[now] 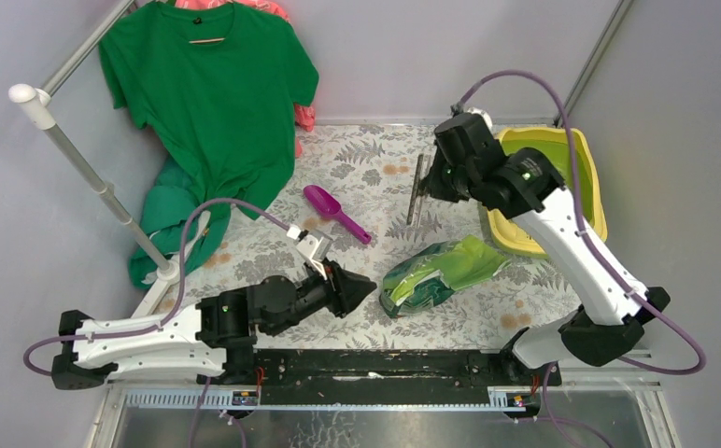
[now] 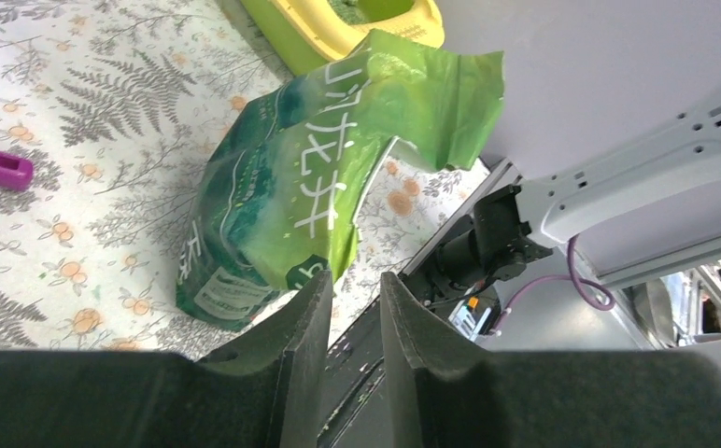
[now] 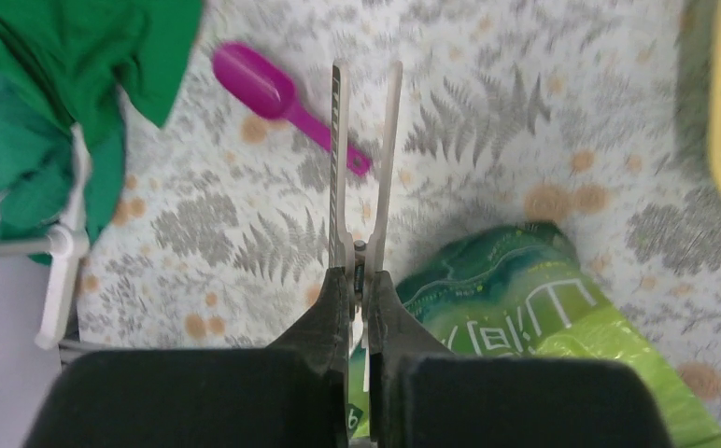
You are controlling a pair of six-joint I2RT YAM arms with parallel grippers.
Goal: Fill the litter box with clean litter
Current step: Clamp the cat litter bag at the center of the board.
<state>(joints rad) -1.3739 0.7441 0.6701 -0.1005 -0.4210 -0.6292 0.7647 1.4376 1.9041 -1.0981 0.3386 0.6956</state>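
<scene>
Where the litter box (image 1: 598, 187) sits: just off the outer side of your right gripper (image 1: 434, 179), flat on the fern-print cloth (image 1: 375, 159).
Litter box make: yellow plastic, rounded corners, raised rim, green-tinted inside.
Clean litter (image 2: 349, 7): a grainy green patch inside the box, seen from the left wrist (too small a glimpse to judge how much).
Bag (image 1: 441, 273): glossy green printed film, lying on its side straight ahead of your left fingers (image 2: 305, 327). Its crumpled, paler end points toward the box. You cannot tell what is in it.
Left arm: stretched low along the near edge, the left gripper (image 1: 371, 287) aimed at the bag. Its dark fingers stand a narrow slit apart with nothing between them.
Right arm: reared up and folded over, wrist turned down. Its fingers are pressed tight on the scissors (image 3: 338, 168) near the pivot (blades metal, slightly parted, one toothed).
Scoop (image 1: 335, 213): purple plastic, beyond the blade tips and off to their left.
</scene>
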